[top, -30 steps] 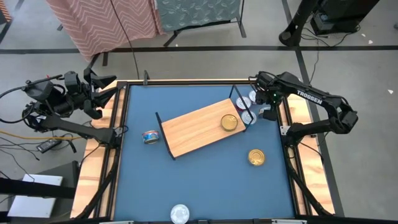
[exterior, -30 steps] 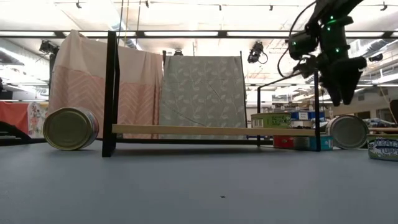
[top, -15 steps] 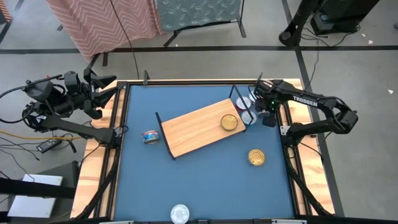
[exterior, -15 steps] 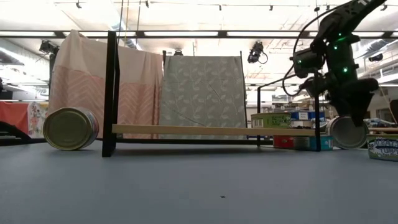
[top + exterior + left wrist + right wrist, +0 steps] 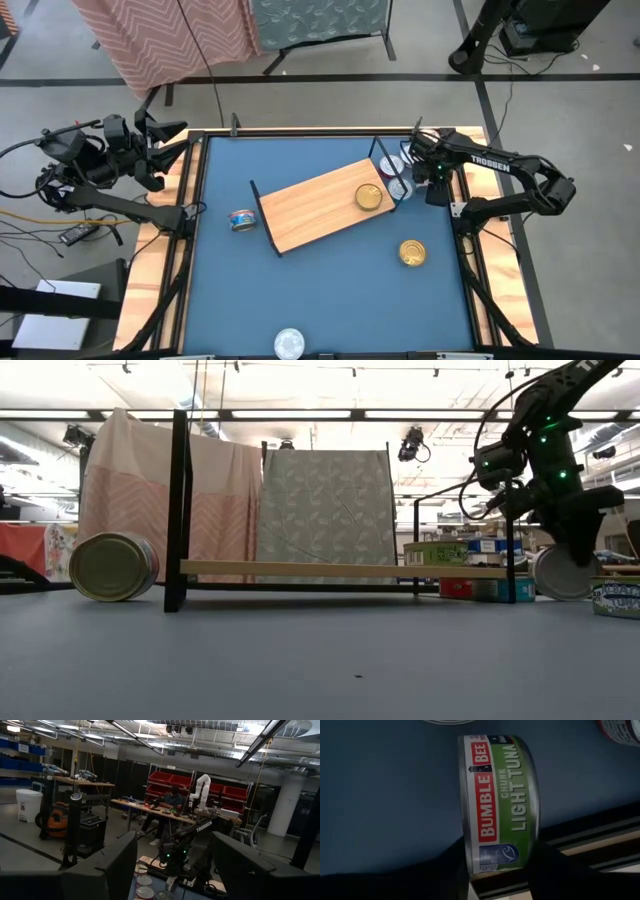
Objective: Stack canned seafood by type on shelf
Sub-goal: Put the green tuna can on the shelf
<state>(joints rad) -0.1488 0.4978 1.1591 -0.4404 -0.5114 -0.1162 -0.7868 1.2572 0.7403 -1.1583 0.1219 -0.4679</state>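
- While the left gripper (image 5: 172, 140) is waiting beyond the table's left rim with its fingers (image 5: 117, 865) spread and nothing between them, the right gripper (image 5: 432, 190) is working low at the table's right edge, just past the shelf's wire end frame.
- It is straddling a Bumble Bee chunk light tuna can (image 5: 500, 802) that is standing on its edge on the blue table (image 5: 330, 290); one dark finger (image 5: 555, 870) is showing on each flat side of the can, and they are already pressing it.
- Seen from table height, that can (image 5: 560, 573) is showing its round silver face directly under the gripper (image 5: 585, 545).
- Three more silver-lidded tins (image 5: 395, 162) are lying flat just beside the gripper, next to the end frame.
- On the light-wood shelf (image 5: 310, 205), a gold-lidded can (image 5: 369, 197) is sitting near the right end.
- Another gold can (image 5: 411, 253) is lying on the table nearer the front, well apart from the gripper.
- A blue-labelled can (image 5: 241, 220) is resting just beside the shelf's left end, and a silver can (image 5: 289, 342) is lying at the front edge.
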